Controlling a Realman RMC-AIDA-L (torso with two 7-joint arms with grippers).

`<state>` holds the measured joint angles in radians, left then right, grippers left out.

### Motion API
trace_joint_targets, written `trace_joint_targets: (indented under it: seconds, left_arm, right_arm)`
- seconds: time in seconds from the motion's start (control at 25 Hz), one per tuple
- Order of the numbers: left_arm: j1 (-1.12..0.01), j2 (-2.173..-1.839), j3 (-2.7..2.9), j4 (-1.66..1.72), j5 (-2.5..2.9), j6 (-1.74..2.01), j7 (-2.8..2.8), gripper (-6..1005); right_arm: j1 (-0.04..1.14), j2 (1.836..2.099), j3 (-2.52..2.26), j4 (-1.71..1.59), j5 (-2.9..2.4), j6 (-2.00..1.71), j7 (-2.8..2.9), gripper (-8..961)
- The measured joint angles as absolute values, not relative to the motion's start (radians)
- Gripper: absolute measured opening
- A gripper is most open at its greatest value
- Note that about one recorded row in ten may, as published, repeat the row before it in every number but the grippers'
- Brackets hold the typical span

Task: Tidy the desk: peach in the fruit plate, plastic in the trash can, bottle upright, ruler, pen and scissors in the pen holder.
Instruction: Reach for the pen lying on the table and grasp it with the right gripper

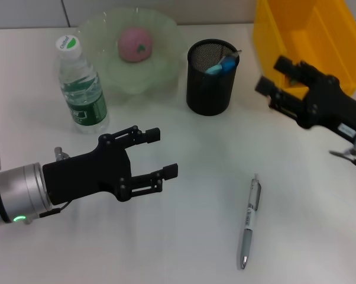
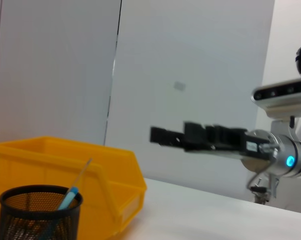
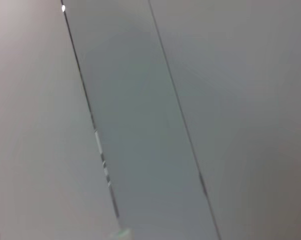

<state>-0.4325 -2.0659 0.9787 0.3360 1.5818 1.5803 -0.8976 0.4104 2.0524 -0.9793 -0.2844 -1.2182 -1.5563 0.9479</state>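
Bottle label unreadable; left end effector spread, right end effector spread

White desk: bottle upright, fruit plate, pen holder, yellow bin, pen flat.

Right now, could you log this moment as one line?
left gripper open, empty | right gripper near bin | pen on desk | peach in plate

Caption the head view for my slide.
Open left hand and right hand hover over desk; pen lies loose, peach plated, bottle upright.
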Motion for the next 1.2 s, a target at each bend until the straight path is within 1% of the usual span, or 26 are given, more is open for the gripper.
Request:
trace_joint_targets:
  seconds: [0.16,0.36,0.48,0.84,1.12,1.2]
  left_arm:
    - [-0.433,-2.064,0.993,0.336,1.582,1.591,-0.897,783]
    - [-0.434,-2.064,1.014,0.336,1.582,1.599,-0.9,783]
    - [-0.437,-2.063,1.035,0.336,1.582,1.619,-0.905,783]
    - [-0.436,-2.062,1.077,0.336,1.582,1.675,-0.907,781]
    - [-0.437,-2.062,1.113,0.336,1.583,1.67,-0.903,770]
    - [-0.433,-2.063,1.114,0.336,1.583,1.67,-0.899,770]
  right_arm:
    - [0.352,2.027,-0.979,-0.318,-1.302,-1.611,0.94,722]
    - [0.324,2.015,-0.975,-0.375,-1.414,-1.645,0.933,723]
    - [0.319,2.003,-0.967,-0.414,-1.517,-1.692,0.933,723]
    - [0.324,1.999,-0.911,-0.448,-1.705,-1.723,0.914,721]
    - [0.33,1.999,-0.911,-0.468,-1.721,-1.724,0.915,721]
    - [0.332,1.999,-0.91,-0.533,-1.72,-1.744,0.969,720]
